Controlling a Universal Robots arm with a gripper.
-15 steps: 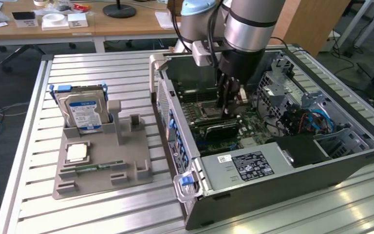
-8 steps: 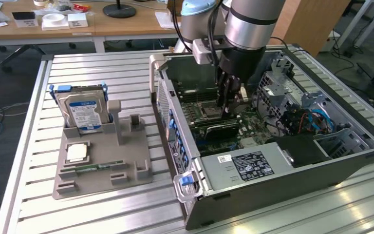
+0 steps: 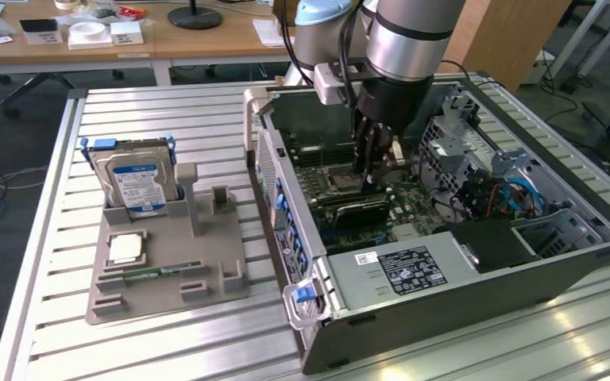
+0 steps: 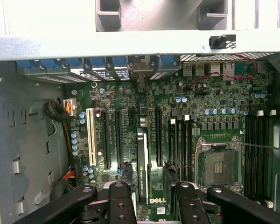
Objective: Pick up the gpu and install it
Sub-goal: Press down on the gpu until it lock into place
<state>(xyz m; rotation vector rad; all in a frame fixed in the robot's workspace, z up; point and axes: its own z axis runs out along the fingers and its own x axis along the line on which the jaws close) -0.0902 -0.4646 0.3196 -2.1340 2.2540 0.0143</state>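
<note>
The gpu (image 4: 142, 158) stands on edge in a motherboard slot inside the open computer case (image 3: 443, 274); its narrow top edge carries white lettering. From outside it appears as a black card (image 3: 354, 208) low on the board. My gripper (image 4: 148, 189) hangs directly over it, open, one finger on each side of the card with a gap to both. In the exterior view the gripper (image 3: 375, 176) reaches down into the case just above the card. Nothing is held.
An empty CPU socket (image 4: 219, 165) and RAM slots lie beside the card. A drive cage (image 3: 464, 151) with blue cables fills the case's far side. On the exterior view's left, a grey fixture (image 3: 167, 266) holds a hard drive (image 3: 136, 178), a CPU (image 3: 125, 248) and a RAM stick (image 3: 156, 273).
</note>
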